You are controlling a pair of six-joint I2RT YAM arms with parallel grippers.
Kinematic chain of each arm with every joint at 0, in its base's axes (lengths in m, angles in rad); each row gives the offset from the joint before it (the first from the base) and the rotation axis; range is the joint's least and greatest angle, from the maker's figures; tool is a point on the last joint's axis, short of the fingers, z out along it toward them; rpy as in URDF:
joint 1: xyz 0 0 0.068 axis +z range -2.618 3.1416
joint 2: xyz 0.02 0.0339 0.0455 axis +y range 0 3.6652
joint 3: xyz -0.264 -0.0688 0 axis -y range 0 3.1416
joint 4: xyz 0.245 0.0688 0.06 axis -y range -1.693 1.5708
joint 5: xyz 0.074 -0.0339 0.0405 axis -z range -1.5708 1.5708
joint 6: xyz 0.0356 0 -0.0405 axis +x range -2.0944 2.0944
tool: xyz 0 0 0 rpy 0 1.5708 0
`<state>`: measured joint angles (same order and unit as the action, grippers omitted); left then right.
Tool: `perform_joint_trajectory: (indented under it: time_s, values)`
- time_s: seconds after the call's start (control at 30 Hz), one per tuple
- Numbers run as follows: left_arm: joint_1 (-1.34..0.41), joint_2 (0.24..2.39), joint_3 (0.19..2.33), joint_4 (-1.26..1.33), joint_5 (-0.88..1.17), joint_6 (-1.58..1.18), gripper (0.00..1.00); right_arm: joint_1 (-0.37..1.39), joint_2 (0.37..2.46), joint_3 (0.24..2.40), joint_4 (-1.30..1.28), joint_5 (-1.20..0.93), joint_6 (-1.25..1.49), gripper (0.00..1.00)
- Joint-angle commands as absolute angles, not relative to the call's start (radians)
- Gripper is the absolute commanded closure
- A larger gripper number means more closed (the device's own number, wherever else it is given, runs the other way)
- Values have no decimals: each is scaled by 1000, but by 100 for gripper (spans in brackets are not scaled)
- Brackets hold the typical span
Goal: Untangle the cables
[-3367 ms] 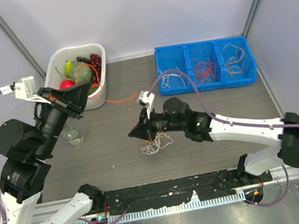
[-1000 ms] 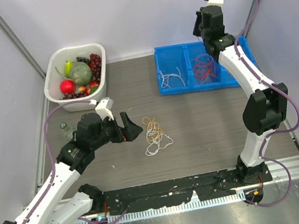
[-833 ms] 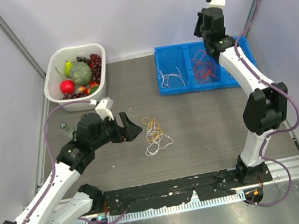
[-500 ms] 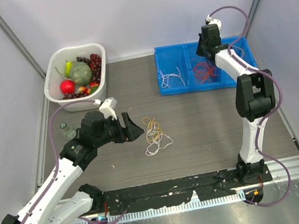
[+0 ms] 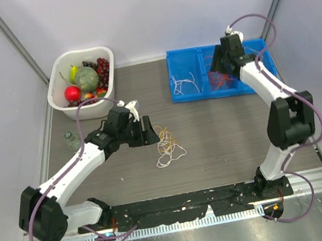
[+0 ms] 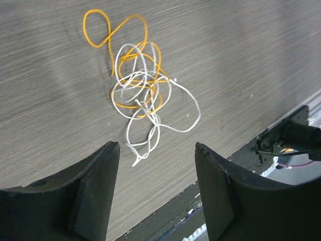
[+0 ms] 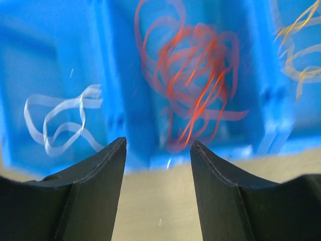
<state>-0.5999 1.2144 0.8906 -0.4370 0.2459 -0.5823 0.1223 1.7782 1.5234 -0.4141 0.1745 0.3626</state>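
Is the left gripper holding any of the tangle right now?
No, in the left wrist view the left gripper is open and the orange and white tangle lies loose on the table, touching neither finger.

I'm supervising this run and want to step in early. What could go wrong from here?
The open left gripper faces an orange-and-white tangle whose loops interlock; a pinch may lift both colours together. The open right gripper hangs over the red cables in the blue bin; dipping could snag loops and drag them out.

R wrist: red cables [image 7: 193,75] motion-blurred | top: R arm [image 5: 270,85] hides blue bin [image 5: 191,96] mid/right bays in part
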Motion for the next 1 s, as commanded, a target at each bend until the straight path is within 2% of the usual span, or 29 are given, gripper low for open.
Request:
perform_joint_trajectory:
  time_s: [0.0,0.1,0.2,0.3,0.37,0.5,0.67,0.8,0.97]
  values:
    - [-598,1301,908,-390,241,-575,36,260,1547,1241,-258,62,403,41]
    - [-597,1364,916,-347,241,-587,37,441,1412,995,-151,-67,417,42]
    - [-598,1425,933,-316,241,-580,37,580,1345,846,-54,-109,445,45]
    - [-597,1505,959,-316,255,-571,52,678,1299,682,114,-187,515,49]
    - [-601,1537,974,-314,259,-569,53,706,1295,613,191,-218,552,51]
    - [-615,1558,979,-282,221,-571,51,718,1292,551,258,-242,577,54]
    - [-660,1618,1028,-291,174,-549,52,718,1321,593,256,-250,561,55]
    - [-683,1657,1072,-342,100,-523,66,718,1364,632,261,-247,564,57]
    - [-690,1615,1075,-383,57,-488,97,718,1414,676,262,-226,565,58]
